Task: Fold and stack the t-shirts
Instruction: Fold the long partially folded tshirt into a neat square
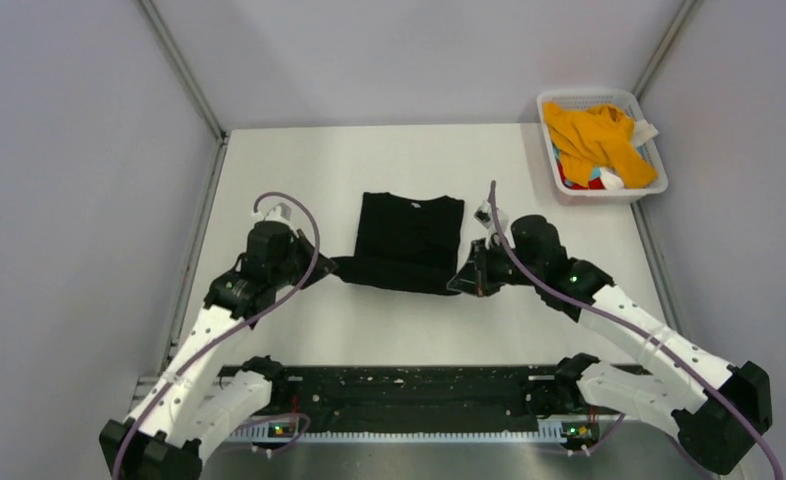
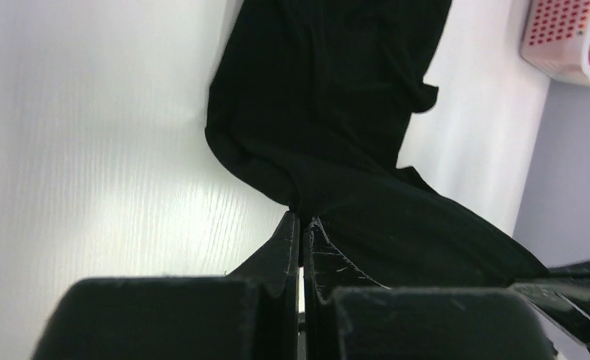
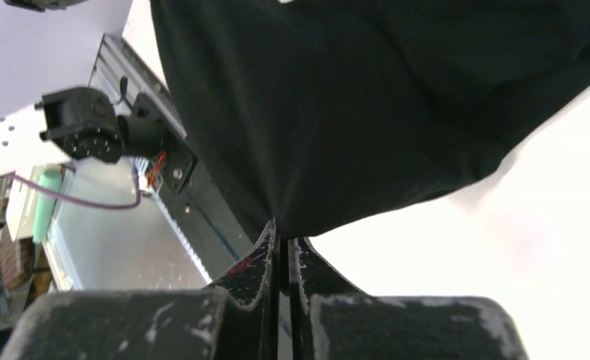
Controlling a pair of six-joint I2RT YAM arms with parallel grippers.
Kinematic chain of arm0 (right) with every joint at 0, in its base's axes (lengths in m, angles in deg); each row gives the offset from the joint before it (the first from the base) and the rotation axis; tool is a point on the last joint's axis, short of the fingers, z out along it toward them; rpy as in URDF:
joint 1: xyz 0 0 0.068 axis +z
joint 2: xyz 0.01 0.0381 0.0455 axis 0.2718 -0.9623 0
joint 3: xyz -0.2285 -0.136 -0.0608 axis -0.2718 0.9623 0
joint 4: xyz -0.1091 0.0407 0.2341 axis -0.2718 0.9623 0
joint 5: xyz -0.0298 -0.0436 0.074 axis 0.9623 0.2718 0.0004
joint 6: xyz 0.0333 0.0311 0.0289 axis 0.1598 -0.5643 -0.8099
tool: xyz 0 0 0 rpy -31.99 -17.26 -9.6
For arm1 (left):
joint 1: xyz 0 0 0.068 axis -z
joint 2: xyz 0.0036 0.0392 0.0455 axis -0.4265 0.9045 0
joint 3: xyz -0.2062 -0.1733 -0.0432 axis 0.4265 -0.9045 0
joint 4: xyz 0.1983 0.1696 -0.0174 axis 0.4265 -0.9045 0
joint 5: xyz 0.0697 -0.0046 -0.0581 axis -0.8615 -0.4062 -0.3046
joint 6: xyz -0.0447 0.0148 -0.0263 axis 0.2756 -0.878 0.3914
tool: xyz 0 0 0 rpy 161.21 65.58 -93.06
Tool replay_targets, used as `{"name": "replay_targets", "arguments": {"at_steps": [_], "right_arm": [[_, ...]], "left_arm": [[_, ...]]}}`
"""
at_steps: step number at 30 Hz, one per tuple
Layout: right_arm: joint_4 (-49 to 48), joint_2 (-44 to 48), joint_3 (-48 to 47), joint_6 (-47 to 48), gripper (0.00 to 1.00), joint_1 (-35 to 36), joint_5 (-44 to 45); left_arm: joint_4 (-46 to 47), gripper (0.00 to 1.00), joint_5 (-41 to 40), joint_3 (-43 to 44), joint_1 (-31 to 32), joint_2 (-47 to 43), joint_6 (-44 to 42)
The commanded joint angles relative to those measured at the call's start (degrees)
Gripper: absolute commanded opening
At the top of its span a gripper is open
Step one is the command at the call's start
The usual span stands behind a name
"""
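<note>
The black t-shirt (image 1: 409, 238) lies partly folded in the middle of the table, its near edge lifted. My left gripper (image 1: 335, 266) is shut on its near left corner, with the cloth (image 2: 337, 150) pinched between the fingertips. My right gripper (image 1: 459, 282) is shut on its near right corner, and the shirt (image 3: 367, 97) hangs from the tips. The orange-yellow t-shirt (image 1: 594, 135) lies crumpled in the white basket (image 1: 649, 188) at the far right, with bits of red, blue and white fabric (image 1: 591, 180) under it.
The white mesh basket stands at the table's far right corner and also shows in the left wrist view (image 2: 558, 37). A black rail (image 1: 409, 385) runs along the near edge between the arm bases. Grey walls enclose the table on three sides.
</note>
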Motion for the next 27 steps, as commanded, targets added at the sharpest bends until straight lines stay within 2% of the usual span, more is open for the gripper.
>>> {"name": "replay_targets", "arguments": {"at_steps": [1,4,12,19,27], "right_arm": [[-4.72,-2.14,-4.76,2.03,0.00,-3.87,3.22],[-5.70,-5.16,-5.93,4.25,0.00,-6.47,7.10],[-9.35,-13.11,-13.04,6.53,0.00,-11.54,9.47],[-11.17,-20.66,-15.55,5.95,0.00,-15.18,7.56],[-16.76,-31.05,-17.53,3.83,0.00,-20.88,3.50]], "left_arm": [[7.37,0.00,-8.28,7.94,-0.35,8.48,-2.43],[6.17,0.00,-12.41,13.73,-0.51,14.81,-3.60],[7.75,0.00,-13.42,26.08,-0.83,28.78,-7.74],[6.46,0.00,-13.79,36.88,-1.97,40.61,-10.27],[4.37,0.00,-10.72,49.83,-3.83,56.34,-12.17]]}}
